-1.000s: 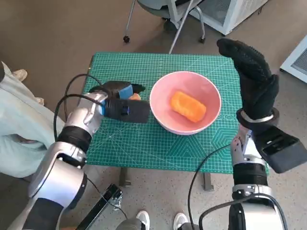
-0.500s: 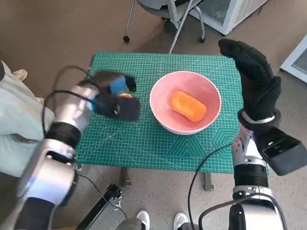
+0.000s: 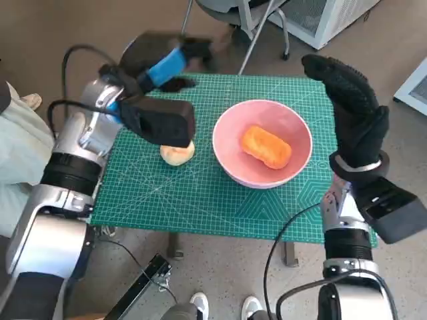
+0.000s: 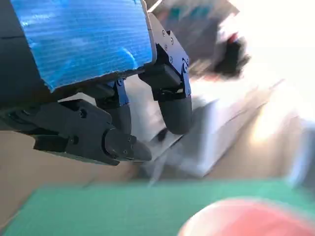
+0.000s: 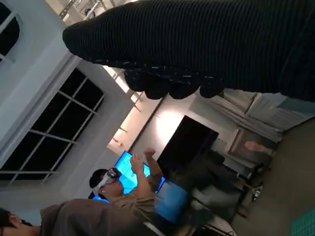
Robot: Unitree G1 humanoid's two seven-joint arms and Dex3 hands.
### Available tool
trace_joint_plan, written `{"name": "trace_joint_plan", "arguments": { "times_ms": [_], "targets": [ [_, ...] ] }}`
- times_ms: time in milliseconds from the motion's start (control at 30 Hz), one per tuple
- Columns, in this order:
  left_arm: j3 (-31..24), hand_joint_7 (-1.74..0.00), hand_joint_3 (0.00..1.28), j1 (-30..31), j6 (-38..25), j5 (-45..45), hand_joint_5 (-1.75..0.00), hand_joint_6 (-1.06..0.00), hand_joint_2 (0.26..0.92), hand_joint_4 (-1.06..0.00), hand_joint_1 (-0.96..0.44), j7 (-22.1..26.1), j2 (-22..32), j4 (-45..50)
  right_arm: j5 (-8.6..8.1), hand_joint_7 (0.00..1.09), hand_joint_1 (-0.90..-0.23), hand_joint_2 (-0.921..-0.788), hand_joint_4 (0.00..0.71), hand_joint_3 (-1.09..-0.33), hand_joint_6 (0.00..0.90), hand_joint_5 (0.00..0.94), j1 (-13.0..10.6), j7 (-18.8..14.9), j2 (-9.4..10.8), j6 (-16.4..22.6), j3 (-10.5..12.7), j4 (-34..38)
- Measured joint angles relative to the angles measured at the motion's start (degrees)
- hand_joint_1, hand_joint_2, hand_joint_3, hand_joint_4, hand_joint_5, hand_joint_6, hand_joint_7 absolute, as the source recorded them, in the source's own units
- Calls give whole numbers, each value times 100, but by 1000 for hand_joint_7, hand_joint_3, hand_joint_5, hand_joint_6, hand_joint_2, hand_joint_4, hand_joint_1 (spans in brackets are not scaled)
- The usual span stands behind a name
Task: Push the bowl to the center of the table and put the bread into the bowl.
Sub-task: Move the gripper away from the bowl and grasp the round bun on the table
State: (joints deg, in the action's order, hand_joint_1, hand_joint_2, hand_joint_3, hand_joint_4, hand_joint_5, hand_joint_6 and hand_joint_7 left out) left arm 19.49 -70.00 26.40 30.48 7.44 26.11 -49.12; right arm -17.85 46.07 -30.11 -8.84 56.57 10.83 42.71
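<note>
The pink bowl [image 3: 230, 167] stands a little right of the middle of the green mat [image 3: 200, 200], and an orange bread [image 3: 267, 147] lies inside it. A pale round roll [image 3: 177, 153] sits on the mat just left of the bowl. My left hand [image 3: 167, 61] is raised over the mat's far left edge, blurred, fingers apart and holding nothing; its wrist box hangs above the roll. The left wrist view shows that hand [image 4: 113, 98] empty above the mat [image 4: 98, 211] and the bowl's rim [image 4: 246, 216]. My right hand [image 3: 352, 103] stands upright at the bowl's right, flat and empty; its glove [image 5: 197, 49] shows in the right wrist view.
Chair legs [image 3: 257, 33] and a white cabinet [image 3: 327, 17] stand beyond the table's far edge. A person's pale trouser leg [image 3: 17, 160] is at the left, shoes [image 3: 200, 305] at the near edge. A person wearing a headset [image 5: 115, 194] appears in the right wrist view.
My left hand has lifted off the mat and swung toward the far left edge, baring the pale roll beside the bowl. The right hand has stayed upright. The view shifted slightly.
</note>
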Motion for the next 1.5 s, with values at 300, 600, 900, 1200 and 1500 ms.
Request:
{"name": "trace_joint_plan", "arguments": {
  "times_ms": [300, 600, 900, 1200, 1500],
  "targets": [
    [91, -1130, 28, 18, 375, -97, -1105, -655, 919, -753, 0, 2, -475, 50, -13, 790, -551, -921, 351, -683, 20, 0, -1, -69, -11, 0, 18, 42],
    [254, -1072, 45, 25, 621, -111, -985, -567, 910, -645, -9, 294, -761, -364, -13, 787, -548, -921, 350, -682, 20, 0, -25, -72, -22, 0, 23, -10],
    [205, -70, 10, 186, -1181, -93, -31, -41, 720, -23, -126, 1719, -523, 213, -19, 779, -555, -921, 344, -679, 20, 0, -75, -71, -95, -10, 44, -81],
    [106, -34, 10, 477, -2846, 121, 0, -54, 720, 0, -158, 2523, 105, 1318, 13, 775, -545, -921, 343, -682, 22, 0, -139, 7, -133, -9, 59, -128],
    [148, -26, 9, 650, -2925, 120, 1, -57, 721, 1, -189, 2515, 288, 708, 80, 771, -553, -921, 344, -682, 24, 0, -183, 154, -131, 6, 34, -115]
  ]
}}
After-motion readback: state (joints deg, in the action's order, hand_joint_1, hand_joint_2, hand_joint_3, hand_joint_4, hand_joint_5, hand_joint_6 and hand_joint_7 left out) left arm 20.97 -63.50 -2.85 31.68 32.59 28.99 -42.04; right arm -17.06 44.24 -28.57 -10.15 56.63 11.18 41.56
